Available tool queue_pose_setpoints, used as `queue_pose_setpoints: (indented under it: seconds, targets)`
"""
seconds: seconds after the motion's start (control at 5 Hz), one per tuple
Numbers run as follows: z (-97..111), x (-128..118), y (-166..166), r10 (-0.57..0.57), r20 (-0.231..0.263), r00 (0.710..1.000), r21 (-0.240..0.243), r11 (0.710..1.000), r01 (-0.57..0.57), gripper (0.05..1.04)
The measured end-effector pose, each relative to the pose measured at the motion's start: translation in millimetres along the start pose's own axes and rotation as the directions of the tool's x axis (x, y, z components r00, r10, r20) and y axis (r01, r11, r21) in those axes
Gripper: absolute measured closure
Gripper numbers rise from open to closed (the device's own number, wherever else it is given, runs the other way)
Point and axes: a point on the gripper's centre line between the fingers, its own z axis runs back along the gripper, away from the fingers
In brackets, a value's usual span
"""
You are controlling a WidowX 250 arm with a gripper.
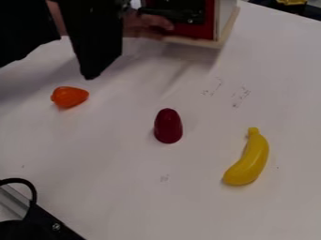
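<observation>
My black gripper (94,51) hangs down at the upper left, its lower end just above the table and holding nothing that I can see. Closest to it, slightly below and to the left, lies an orange, rounded toy (69,97) with a tapered end. A dark red, oblong toy (168,126) rests near the middle. Farther right is a yellow toy banana (248,160), its stem end pointing up the view.
At the top, a person's hand (147,23) touches a red box with a pale side (224,21) and a light wooden edge. Black and metal equipment with a cable (34,225) occupies the lower left corner. The white table (125,187) has faint marks.
</observation>
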Motion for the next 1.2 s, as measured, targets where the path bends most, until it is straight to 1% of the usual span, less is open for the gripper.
queue_pose_setpoints:
  seconds: [0.2, 0.4, 0.6, 0.8, 1.0, 1.2]
  targets:
    - [-2.6, -1.2, 0.2, 0.002, -0.011, 1.000, 0.002, 1.000, -0.002, 0.089]
    - [-2.7, -2.5, 3.4, -0.022, -0.027, 0.999, 0.054, 0.998, 0.023, 0.089]
    - [-2.2, -2.4, 4.8, -0.025, -0.047, 0.999, 0.085, 0.996, 0.029, 0.089]
    - [-0.8, -2.2, 5.1, -0.028, -0.051, 0.998, 0.104, 0.994, 0.033, 0.089]
    - [-0.8, -2.0, 5.0, -0.027, -0.053, 0.998, 0.112, 0.993, 0.033, 0.089]
    - [0.6, -2.4, 3.7, -0.020, -0.028, 0.999, 0.099, 0.995, 0.022, 0.089]
